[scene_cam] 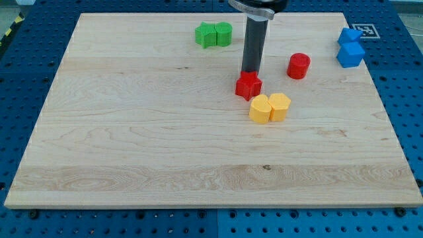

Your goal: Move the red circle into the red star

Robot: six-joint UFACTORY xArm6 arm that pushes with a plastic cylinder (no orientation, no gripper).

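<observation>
The red circle [299, 65] is a short red cylinder standing right of centre near the view's top. The red star [248, 86] lies to its left and a little lower, a gap of bare wood between them. My tip [250, 71] comes down just behind the red star's top edge, touching or almost touching it. The red circle is well to the right of the tip. The dark rod rises from the tip out of the view's top.
Two yellow blocks [269, 108] sit side by side just below and right of the red star. Two green blocks [214, 34] lie near the top, left of the rod. Two blue blocks [349, 47] sit at the board's top right edge. The wooden board [132, 132] rests on a blue pegboard.
</observation>
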